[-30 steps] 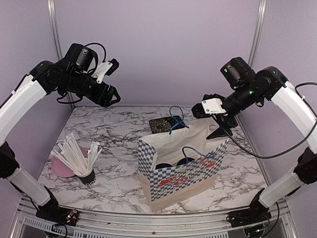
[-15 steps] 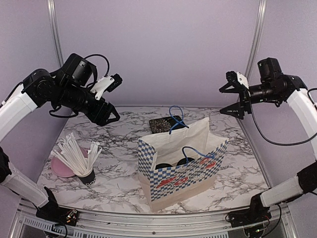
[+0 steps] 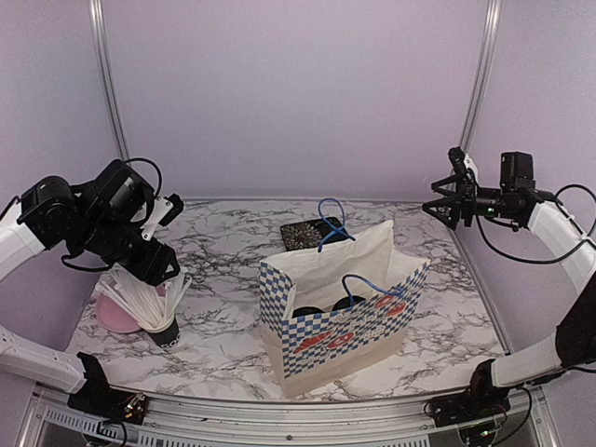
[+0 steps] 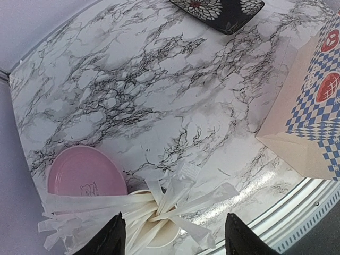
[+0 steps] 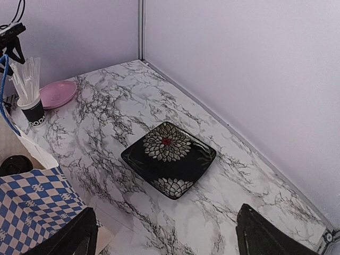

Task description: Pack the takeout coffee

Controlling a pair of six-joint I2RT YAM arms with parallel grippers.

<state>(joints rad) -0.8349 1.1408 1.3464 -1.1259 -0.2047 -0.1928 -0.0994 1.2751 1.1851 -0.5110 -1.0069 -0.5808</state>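
Two coffee cups (image 3: pixel 307 310) in the paper bag (image 3: pixel 321 354); both grippers empty.
Bag at frame centre; left gripper (image 4: pixel 174 234), fingers apart, hovers just over the cup of wrapped sticks (image 3: pixel 164 331) at lower left and could tip it if it sinks; right gripper (image 5: pixel 167 234), also apart, upper right.

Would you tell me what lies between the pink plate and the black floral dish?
Nothing: only bare marble tabletop separates the pink plate and the black floral dish, as the left wrist view shows.
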